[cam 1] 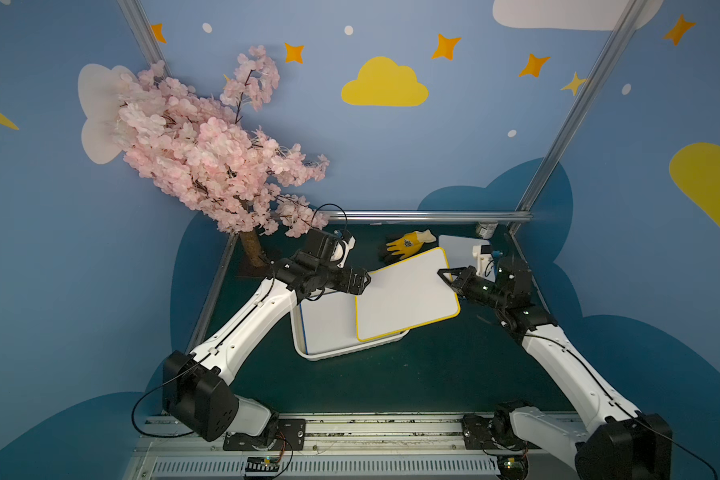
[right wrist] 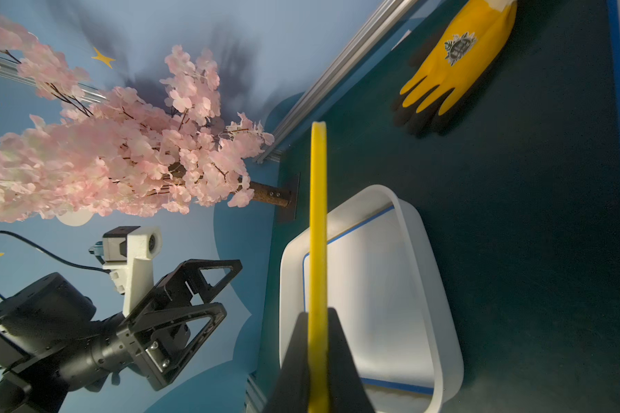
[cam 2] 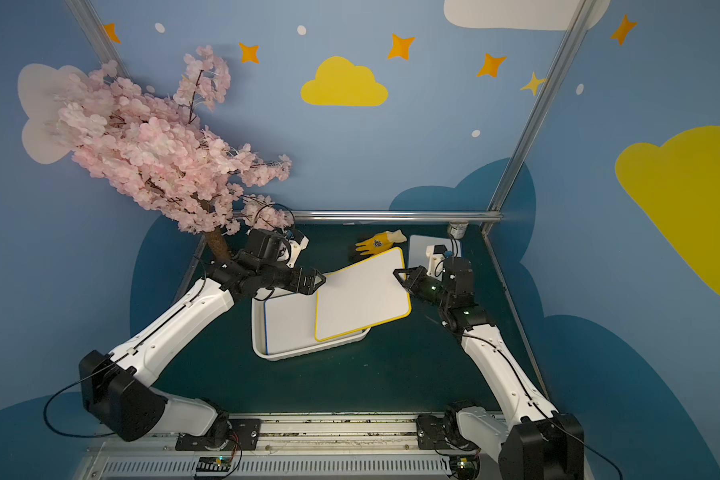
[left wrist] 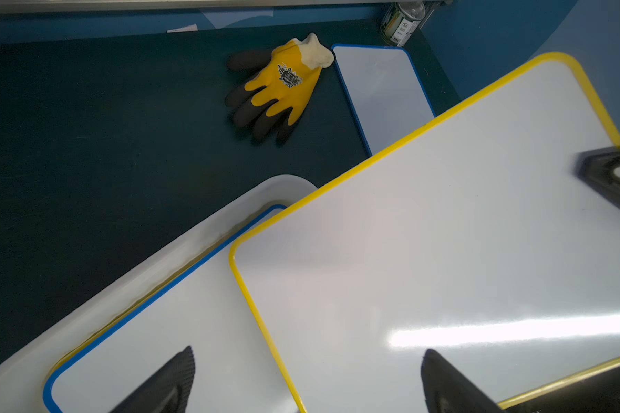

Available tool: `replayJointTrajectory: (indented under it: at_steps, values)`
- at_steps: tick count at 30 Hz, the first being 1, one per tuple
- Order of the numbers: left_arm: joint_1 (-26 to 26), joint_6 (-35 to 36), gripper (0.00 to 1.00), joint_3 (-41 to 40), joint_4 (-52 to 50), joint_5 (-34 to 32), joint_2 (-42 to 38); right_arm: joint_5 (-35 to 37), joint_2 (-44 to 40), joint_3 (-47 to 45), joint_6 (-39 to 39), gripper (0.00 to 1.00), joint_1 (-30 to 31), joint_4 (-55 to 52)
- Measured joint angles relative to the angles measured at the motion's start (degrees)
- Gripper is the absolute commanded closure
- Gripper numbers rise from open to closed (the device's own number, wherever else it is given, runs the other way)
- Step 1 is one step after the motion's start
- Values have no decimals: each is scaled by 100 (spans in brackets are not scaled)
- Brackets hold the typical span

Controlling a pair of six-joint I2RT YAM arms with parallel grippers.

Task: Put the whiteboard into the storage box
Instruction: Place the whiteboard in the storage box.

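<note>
The yellow-rimmed whiteboard (cam 1: 406, 295) (cam 2: 362, 295) hangs tilted over the right half of the white storage box (cam 1: 304, 349), its near edge low over the box rim. My right gripper (cam 1: 445, 274) (right wrist: 317, 314) is shut on its right edge, and the yellow rim (right wrist: 318, 214) runs between the fingers. A blue-rimmed whiteboard (cam 1: 329, 324) (left wrist: 179, 339) lies flat inside the box. My left gripper (cam 1: 364, 282) (left wrist: 308, 352) is open just above the yellow board's left edge, holding nothing.
Another blue-rimmed whiteboard (cam 1: 458, 245) lies at the back right, partly behind the right wrist. A yellow and black glove (cam 1: 408, 243) lies behind the box. A tin can (cam 1: 486, 228) stands in the back right corner. A pink blossom tree (cam 1: 208, 153) fills the back left.
</note>
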Motion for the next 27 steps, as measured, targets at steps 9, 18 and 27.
replayJointTrajectory:
  at_steps: [9, 18, 27]
  values:
    - [116, 0, 0, -160, 227, 2, -127, 280, 756, -258, 308, 100, 608, 1060]
    - [203, 2, 0, -243, 291, 0, -140, 516, 1700, -289, 481, 100, 1174, 2118]
    - [260, 0, 0, -302, 337, -2, -140, 684, 2682, -286, 817, 100, 1775, 3252]
